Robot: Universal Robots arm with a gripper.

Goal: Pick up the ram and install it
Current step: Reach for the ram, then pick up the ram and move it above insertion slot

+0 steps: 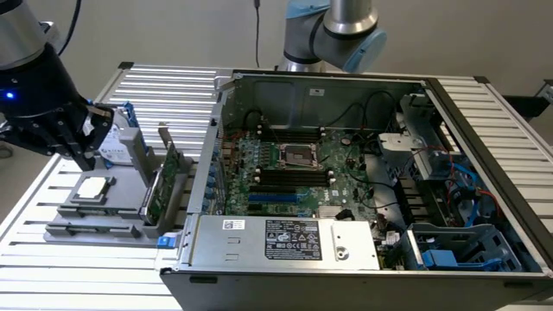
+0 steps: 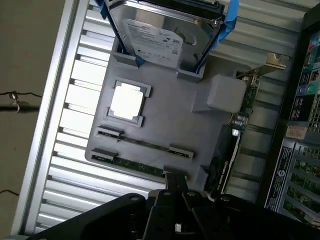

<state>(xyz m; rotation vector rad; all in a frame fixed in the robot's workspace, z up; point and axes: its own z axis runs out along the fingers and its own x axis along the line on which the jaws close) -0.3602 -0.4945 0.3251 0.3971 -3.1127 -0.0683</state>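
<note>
Two ram sticks lie edge-up in the grey fixture tray (image 2: 170, 115); one ram stick (image 2: 145, 145) sits farther in, and the other ram stick (image 2: 132, 166) runs along the tray's outer edge. My gripper (image 2: 173, 181) hovers above the end of the outer stick, shut and holding nothing. In the exterior view the gripper (image 1: 85, 155) hangs over the tray (image 1: 112, 194) at the exterior view's left, apart from the open computer case. The motherboard's black slots (image 1: 294, 175) lie beside the processor socket (image 1: 294, 154).
The tray also carries a hard drive (image 2: 160, 35), a processor chip (image 2: 127, 100) and a taller green card with a metal bracket (image 2: 240, 125). The open case (image 1: 363, 259) has tall walls, a power supply (image 1: 285, 243) at the front and cables at the exterior view's right.
</note>
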